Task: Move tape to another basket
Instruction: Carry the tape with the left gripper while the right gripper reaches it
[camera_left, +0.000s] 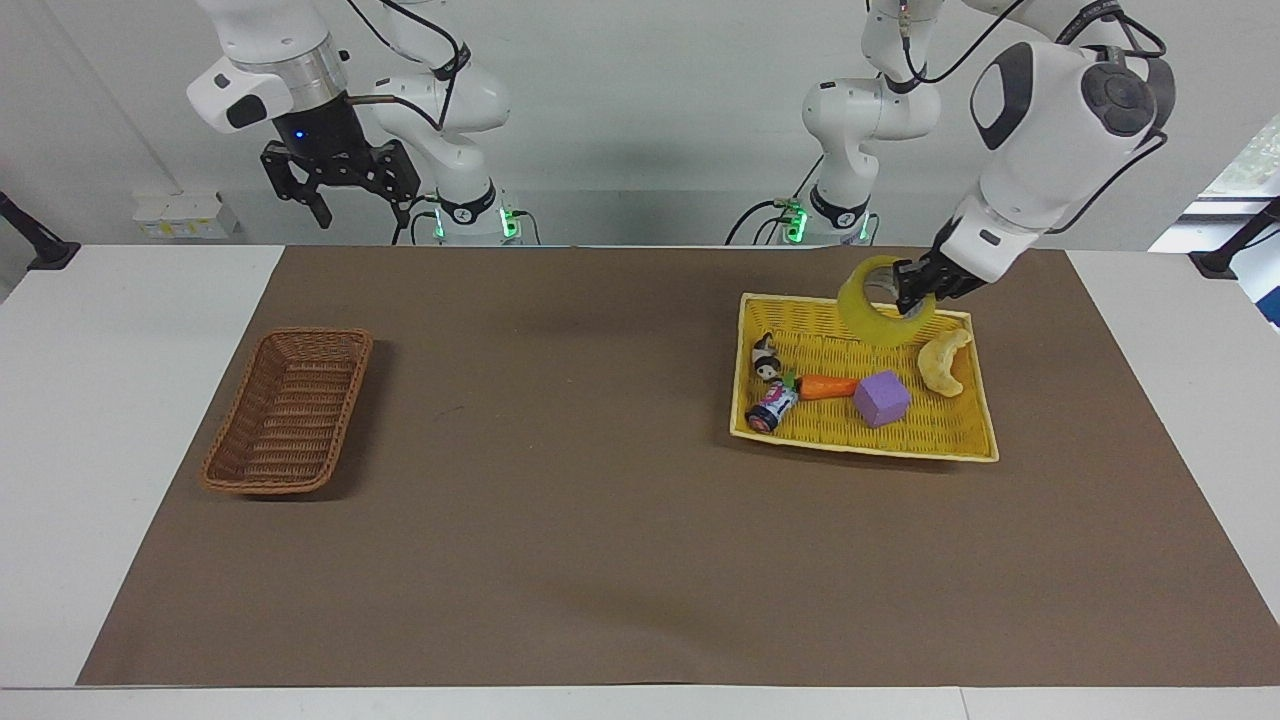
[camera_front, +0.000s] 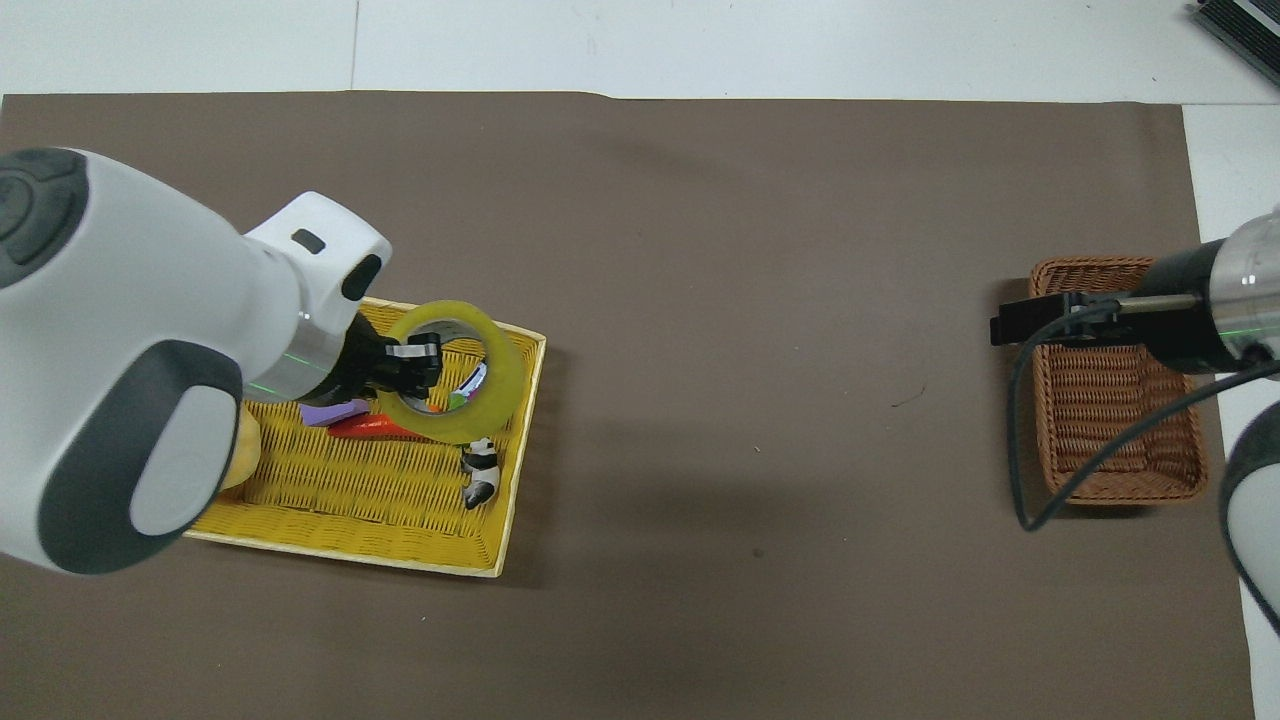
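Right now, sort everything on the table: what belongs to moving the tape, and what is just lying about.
For the job:
- tape, held up by the left hand
- brown basket
- right hand, open

Lying about:
- yellow tray
- carrot
- purple block
- can
- panda
- crescent toy

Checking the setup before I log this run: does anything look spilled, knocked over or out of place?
Nothing stands out. The left gripper holds the tape in the air over the yellow tray; the toys in the tray lie loosely but contained. The wicker basket sits upright, and the right gripper waits open.
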